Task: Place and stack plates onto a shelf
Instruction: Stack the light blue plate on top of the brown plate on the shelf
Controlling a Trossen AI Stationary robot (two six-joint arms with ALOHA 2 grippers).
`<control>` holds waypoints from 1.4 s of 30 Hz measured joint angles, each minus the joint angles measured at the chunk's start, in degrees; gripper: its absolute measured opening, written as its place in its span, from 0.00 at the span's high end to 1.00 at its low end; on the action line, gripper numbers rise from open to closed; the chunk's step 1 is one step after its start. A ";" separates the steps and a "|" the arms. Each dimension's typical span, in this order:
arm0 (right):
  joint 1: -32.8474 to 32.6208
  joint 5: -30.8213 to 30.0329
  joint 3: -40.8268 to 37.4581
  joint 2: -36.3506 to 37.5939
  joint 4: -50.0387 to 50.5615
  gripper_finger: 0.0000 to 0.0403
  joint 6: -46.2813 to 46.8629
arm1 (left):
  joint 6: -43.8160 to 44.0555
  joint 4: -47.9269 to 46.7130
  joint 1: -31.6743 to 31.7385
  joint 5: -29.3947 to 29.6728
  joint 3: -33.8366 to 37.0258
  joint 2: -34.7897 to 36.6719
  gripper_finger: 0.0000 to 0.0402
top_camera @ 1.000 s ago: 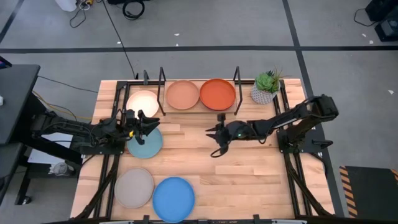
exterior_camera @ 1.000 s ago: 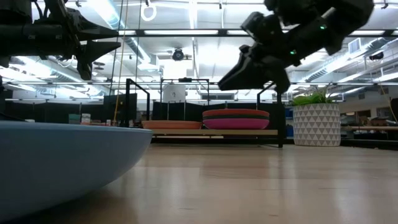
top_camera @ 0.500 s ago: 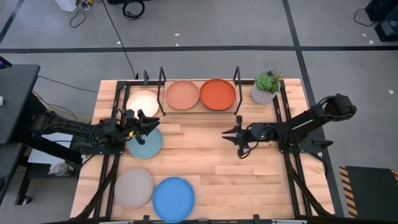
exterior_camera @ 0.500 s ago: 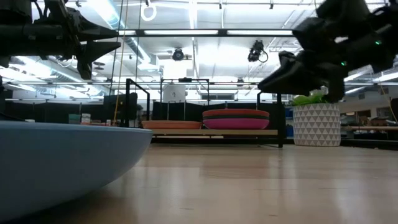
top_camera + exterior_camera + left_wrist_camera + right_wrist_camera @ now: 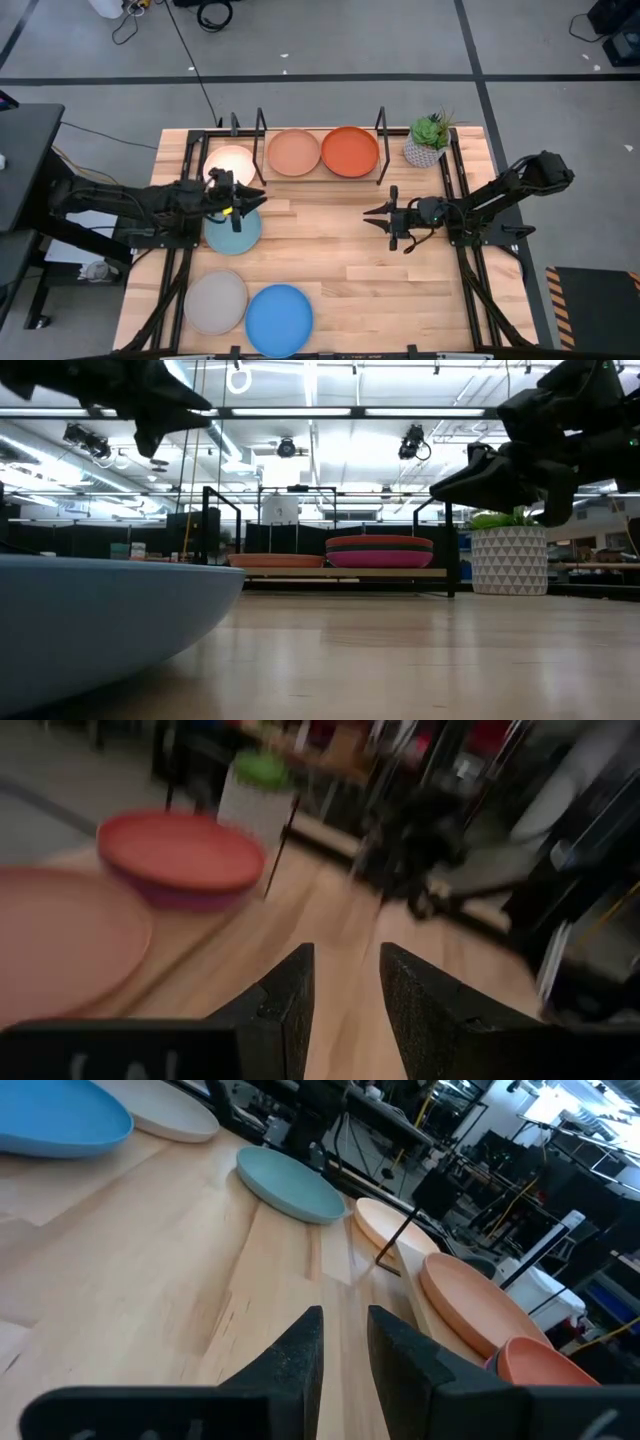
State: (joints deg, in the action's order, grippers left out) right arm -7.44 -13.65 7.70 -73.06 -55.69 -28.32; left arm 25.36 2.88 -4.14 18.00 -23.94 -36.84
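The shelf [image 5: 322, 172] stands at the table's far edge. It carries a peach plate [image 5: 294, 152] and an orange plate [image 5: 350, 150]; the orange one lies on a magenta plate [image 5: 380, 558]. A cream plate [image 5: 230, 163] lies left of them. A pale blue plate [image 5: 232, 230], a grey-beige plate [image 5: 215, 301] and a bright blue plate [image 5: 279, 319] lie flat on the table. My left gripper [image 5: 252, 198] hovers open over the pale blue plate's far rim. My right gripper [image 5: 372, 213] is open in mid-air, right of the table's middle and near of the orange plate.
A small potted plant [image 5: 428, 140] in a white pot stands at the far right, beside the shelf's right rod [image 5: 381, 122]. Bare wood [image 5: 330, 260] lies between the two grippers and toward the near edge. Black frame rails run along both table sides.
My right gripper has drawn back from the table's middle toward the right edge, holding nothing. My left gripper has shifted a little toward the table's right, over the pale blue plate. No plate has moved.
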 joint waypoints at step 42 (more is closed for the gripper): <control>-0.01 -5.75 0.02 -0.02 -0.15 0.79 1.12 | 37.03 -48.57 -2.86 -9.37 -26.06 -53.99 0.69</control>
State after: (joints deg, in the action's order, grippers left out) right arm -7.44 -19.40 7.73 -73.08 -55.84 -27.20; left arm 62.39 -45.69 -7.00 8.63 -50.00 -90.83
